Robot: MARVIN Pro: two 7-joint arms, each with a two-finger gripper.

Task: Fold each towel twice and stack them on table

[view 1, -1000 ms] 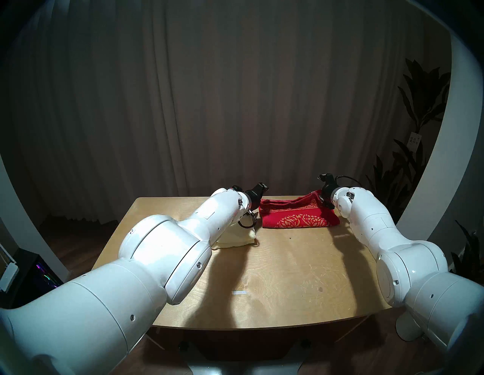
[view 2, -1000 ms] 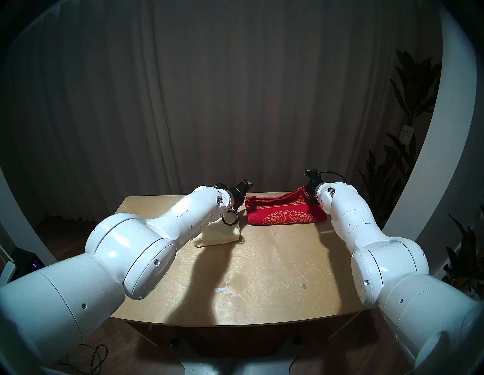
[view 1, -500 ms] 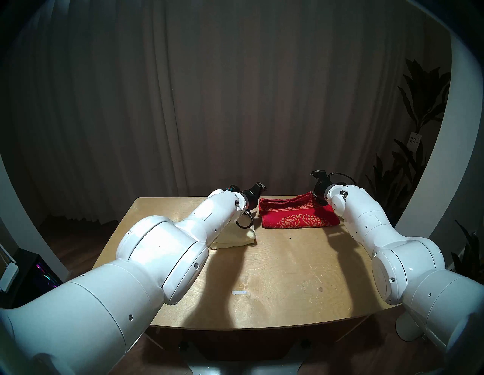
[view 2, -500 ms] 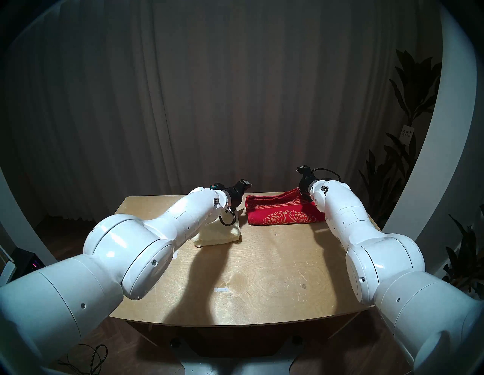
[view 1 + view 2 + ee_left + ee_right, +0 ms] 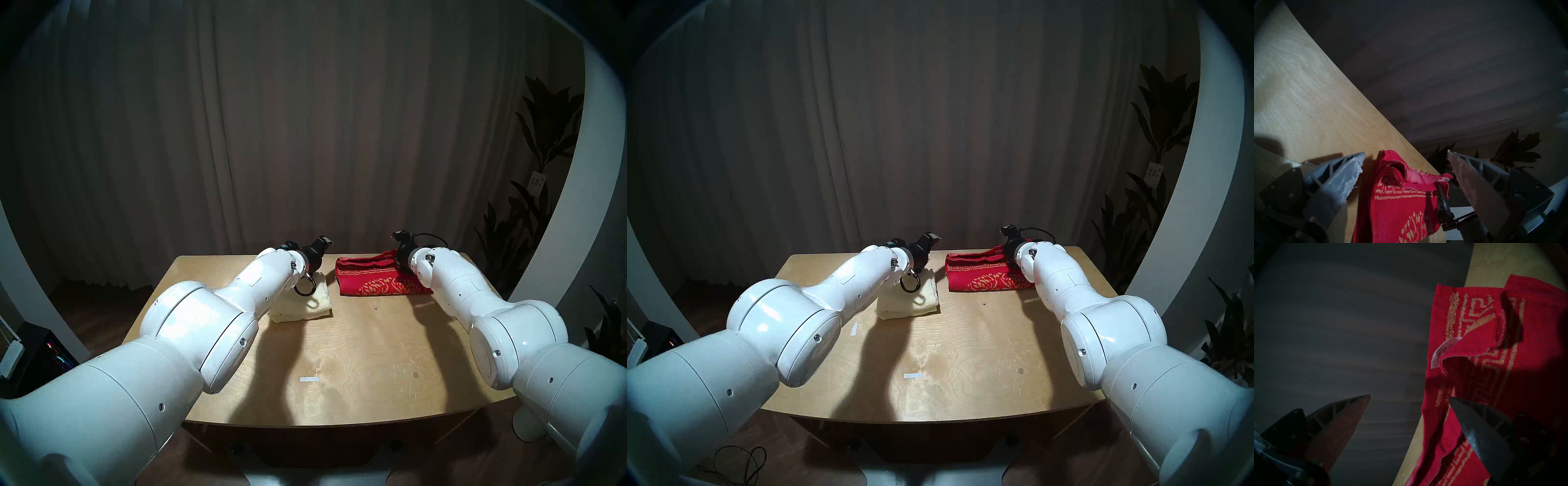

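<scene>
The red towel [image 5: 380, 283] lies folded into a long band along the far edge of the table [image 5: 356, 356], right of centre, with its gold key border and flower pattern facing up. Its far layers are not flat: in the right wrist view one corner curls up and over, showing a pale tag [image 5: 1442, 351] on the underside, and the towel's end reaches to the table edge there. The cream towel [image 5: 302, 303] sits apart from it to the left, folded into a small thick square (its left part is hidden behind the left forearm).

The left gripper [image 5: 1405, 162] hangs above the far edge between the two towels, its two grey fingers [image 5: 1345, 176] spread wide with nothing between them; the bunched left end of the red towel shows in the gap below, untouched. The right gripper [image 5: 1409, 400] hovers over the red towel's right end, jaws likewise wide apart and empty, one finger over the cloth and the other out past the table edge against the dark curtain [image 5: 305, 135].

A small white tape strip [image 5: 309, 379] lies on the near half of the table, and another [image 5: 853, 329] shows beside the left elbow. Dark leafy plants [image 5: 543, 142] stand at the right of the room.
</scene>
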